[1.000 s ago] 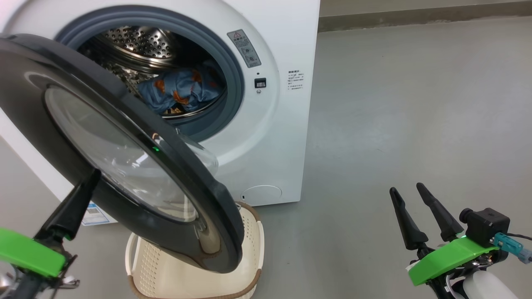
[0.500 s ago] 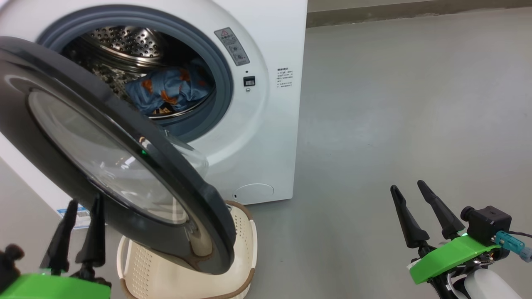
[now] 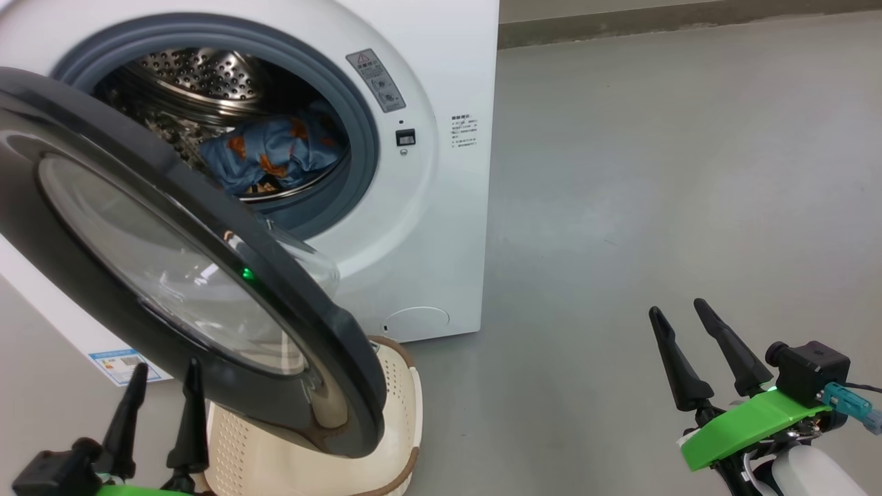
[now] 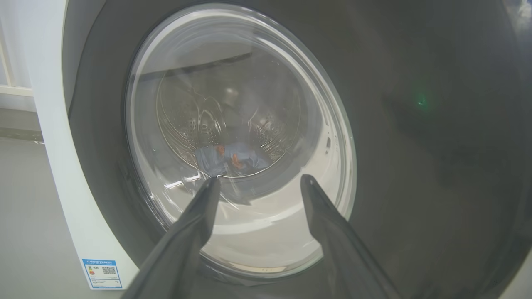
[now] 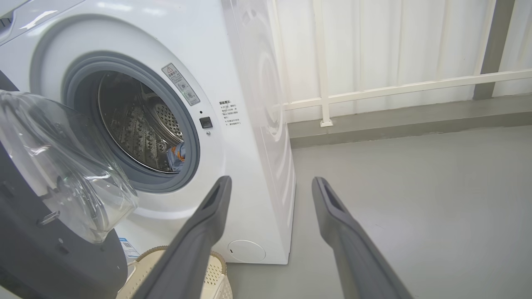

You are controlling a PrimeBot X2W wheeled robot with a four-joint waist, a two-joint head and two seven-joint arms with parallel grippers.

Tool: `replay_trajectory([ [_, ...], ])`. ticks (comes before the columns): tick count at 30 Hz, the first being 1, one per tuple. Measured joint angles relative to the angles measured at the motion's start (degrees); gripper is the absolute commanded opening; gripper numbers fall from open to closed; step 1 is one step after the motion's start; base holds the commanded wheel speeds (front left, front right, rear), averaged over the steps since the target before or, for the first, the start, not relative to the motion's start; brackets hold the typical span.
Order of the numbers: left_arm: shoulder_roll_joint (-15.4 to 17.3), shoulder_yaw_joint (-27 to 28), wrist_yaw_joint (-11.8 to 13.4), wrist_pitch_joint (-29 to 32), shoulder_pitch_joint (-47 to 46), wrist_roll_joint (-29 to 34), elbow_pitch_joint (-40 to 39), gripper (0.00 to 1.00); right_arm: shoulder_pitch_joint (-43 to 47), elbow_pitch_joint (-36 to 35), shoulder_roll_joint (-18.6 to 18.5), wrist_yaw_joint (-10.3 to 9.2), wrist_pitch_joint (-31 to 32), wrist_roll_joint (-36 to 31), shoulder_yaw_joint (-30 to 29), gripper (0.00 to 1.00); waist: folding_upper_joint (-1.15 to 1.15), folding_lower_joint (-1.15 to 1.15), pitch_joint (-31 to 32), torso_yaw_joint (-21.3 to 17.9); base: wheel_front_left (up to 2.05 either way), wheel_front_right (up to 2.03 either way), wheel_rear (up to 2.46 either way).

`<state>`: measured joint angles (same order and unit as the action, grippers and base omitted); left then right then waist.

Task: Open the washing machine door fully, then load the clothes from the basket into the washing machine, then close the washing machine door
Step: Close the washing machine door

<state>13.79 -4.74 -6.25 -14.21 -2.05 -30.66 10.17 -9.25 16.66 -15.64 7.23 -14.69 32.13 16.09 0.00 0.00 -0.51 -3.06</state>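
The white washing machine (image 3: pixel 441 207) stands with its door (image 3: pixel 324 344) swung partway out, the black rim and glass bowl facing me. Light blue clothes (image 3: pixel 275 155) with orange print lie in the steel drum, also seen through the door glass (image 4: pixel 232 155). Under the door's lower edge sits the cream basket (image 3: pixel 396 413), partly covered by it. My left gripper (image 3: pixel 167 365) is open just below the door's outer face, fingers pointing at the glass (image 4: pixel 259 179). My right gripper (image 3: pixel 677 307) is open over bare floor to the machine's right, holding nothing (image 5: pixel 271 179).
Grey floor (image 3: pixel 654 172) stretches right of the machine to a kerb and a white railing (image 5: pixel 374 89) at the back. A blue label (image 4: pixel 102 272) is stuck low on the machine's front, to the left.
My left gripper has moved down and turned, and now points roughly level with both fingers showing. The camera has turned a little. The right arm is still.
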Motion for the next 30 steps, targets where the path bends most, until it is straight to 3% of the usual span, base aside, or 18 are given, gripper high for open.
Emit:
replay_trajectory([
  [12, -3.16, 2.08, -0.13, -0.18, -0.02, 4.59, 0.94, 1.0, -0.01, 0.0, -0.29, 0.0, 0.0, -0.02, -0.16, 1.0, 0.0, 0.0, 0.07, 0.82, 0.0, 0.0, 0.0],
  [30, -4.44, 3.26, -0.86, -0.18, -0.02, 6.13, 1.49, 1.0, -0.66, 0.0, -0.42, 0.0, 0.0, -0.41, 0.09, 1.0, 0.0, 0.0, 0.16, 1.21, 0.0, 0.0, 0.0],
])
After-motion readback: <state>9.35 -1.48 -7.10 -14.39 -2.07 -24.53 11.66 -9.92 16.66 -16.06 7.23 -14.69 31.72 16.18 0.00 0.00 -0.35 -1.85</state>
